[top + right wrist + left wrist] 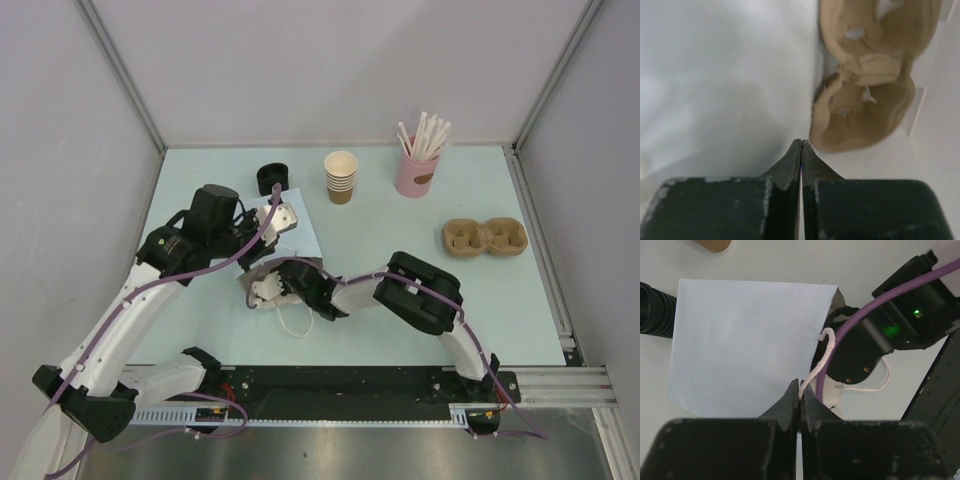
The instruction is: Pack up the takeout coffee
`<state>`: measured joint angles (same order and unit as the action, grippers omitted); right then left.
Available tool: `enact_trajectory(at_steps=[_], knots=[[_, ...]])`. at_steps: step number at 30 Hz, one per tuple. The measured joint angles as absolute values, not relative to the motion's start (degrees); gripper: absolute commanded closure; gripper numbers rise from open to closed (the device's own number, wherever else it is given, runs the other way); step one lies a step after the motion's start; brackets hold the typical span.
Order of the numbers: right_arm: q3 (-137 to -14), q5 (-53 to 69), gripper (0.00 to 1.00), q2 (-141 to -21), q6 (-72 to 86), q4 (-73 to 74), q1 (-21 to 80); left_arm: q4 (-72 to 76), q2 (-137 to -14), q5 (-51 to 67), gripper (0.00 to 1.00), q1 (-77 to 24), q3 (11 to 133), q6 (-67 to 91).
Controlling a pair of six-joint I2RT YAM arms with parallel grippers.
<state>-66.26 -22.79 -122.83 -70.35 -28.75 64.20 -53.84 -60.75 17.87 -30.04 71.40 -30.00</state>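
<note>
Left of centre on the table, the left gripper [799,399] pinches the white cord handle [823,352] of a white paper bag [745,340]. Rightward, the right gripper [801,146] has its jaws pressed together, with a pulp cup carrier [865,100] ahead. Where the takeout coffee is cannot be told.

Bright, even, soft-shadowed light; blurry cup carrier [865,75] beyond the dark right gripper [801,144] in the right wrist view.
</note>
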Motion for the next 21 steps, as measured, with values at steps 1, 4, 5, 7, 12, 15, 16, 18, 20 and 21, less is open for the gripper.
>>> enact_trajectory(at_steps=[1, 4, 5, 7, 12, 15, 16, 18, 20, 21], knots=[[-67.1, -22.8, 1.00, -123.3, -70.5, -28.9, 63.6, -53.8, -60.8, 18.0, 1.00, -30.0, 71.5, -30.0], [-68.8, -22.3, 1.00, -124.5, -70.9, -29.1, 62.2, -53.9, -60.7, 18.3, 1.00, -30.0, 71.8, -30.0], [-68.9, -22.0, 1.00, -124.6, -71.1, -29.1, 61.9, -54.0, -60.7, 18.3, 1.00, -30.0, 71.8, -30.0], [-68.9, -21.5, 1.00, -124.6, -71.8, -29.4, 61.6, -54.2, -60.6, 18.3, 1.00, -29.9, 71.8, -30.0], [-69.9, -21.5, 1.00, -128.5, -77.7, -39.2, 61.5, -54.3, -60.4, 18.5, 1.00, -29.7, 71.8, -30.0], [-70.4, -21.5, 1.00, -131.0, -80.1, -44.4, 61.3, -54.4, -60.3, 18.7, 1.00, -29.4, 71.8, -30.0], [-70.4, -21.5, 1.00, -131.2, -80.4, -44.8, 61.1, -54.4, -60.2, 18.8, 1.00, -29.4, 71.8, -30.0], [-70.4, -21.5, 1.00, -131.2, -80.0, -45.0, 60.9, -54.5, -60.0, 18.8, 1.00, -29.2, 71.8, -30.0], [-70.5, -21.3, 1.00, -130.9, -78.8, -44.6, 60.7, -54.5, -59.7, 18.8, 1.00, -29.1, 71.8, -30.0], [-70.5, -21.4, 1.00, -130.9, -78.2, -44.7, 60.6, -54.5, -59.6, 18.9, 1.00, -29.1, 71.8, -30.0]])
